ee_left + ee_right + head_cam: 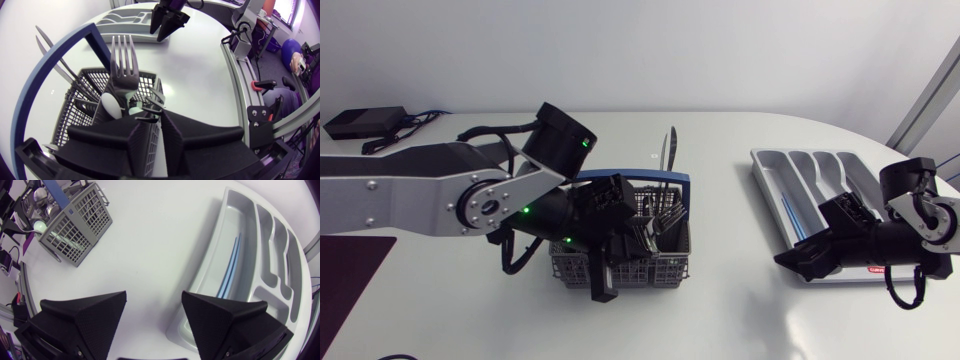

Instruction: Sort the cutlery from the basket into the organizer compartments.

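Basket [620,272]: matt plastic mesh. Organizer [216,250]: smooth glossy plastic. Right claw [154,299]: matt black, finely textured. Table [150,240]: smooth.

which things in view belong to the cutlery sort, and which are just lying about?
Job:
- basket
- cutlery standing in it
- organizer
- thin blue sticks already in its long compartment

Lying about:
- black box with cables, far left of the table
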Action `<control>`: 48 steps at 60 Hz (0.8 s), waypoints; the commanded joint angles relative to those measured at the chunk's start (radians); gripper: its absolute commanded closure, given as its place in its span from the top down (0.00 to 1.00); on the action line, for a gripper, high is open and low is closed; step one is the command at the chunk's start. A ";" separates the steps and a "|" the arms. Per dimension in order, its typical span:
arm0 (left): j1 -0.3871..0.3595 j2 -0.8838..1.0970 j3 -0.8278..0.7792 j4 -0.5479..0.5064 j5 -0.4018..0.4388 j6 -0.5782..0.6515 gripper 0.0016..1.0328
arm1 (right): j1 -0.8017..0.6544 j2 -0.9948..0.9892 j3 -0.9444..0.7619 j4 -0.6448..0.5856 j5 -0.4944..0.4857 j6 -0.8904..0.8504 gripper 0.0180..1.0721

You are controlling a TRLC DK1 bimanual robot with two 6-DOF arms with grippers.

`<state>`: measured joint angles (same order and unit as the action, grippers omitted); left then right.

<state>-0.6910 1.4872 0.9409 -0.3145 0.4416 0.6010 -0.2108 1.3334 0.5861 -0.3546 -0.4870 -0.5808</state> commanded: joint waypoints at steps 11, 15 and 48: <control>0.004 -0.039 -0.048 0.038 0.014 -0.027 0.14 | 0.013 0.006 -0.029 0.009 0.001 -0.002 0.76; 0.007 -0.050 -0.054 0.052 0.026 -0.029 0.12 | 0.014 0.006 -0.029 0.009 0.002 -0.002 0.76; 0.028 -0.068 -0.050 0.061 0.088 -0.053 0.08 | 0.025 0.001 -0.029 0.009 0.007 0.002 0.76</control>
<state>-0.6666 1.4380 0.9096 -0.2596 0.5186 0.5678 -0.1963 1.3334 0.5755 -0.3538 -0.4835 -0.5804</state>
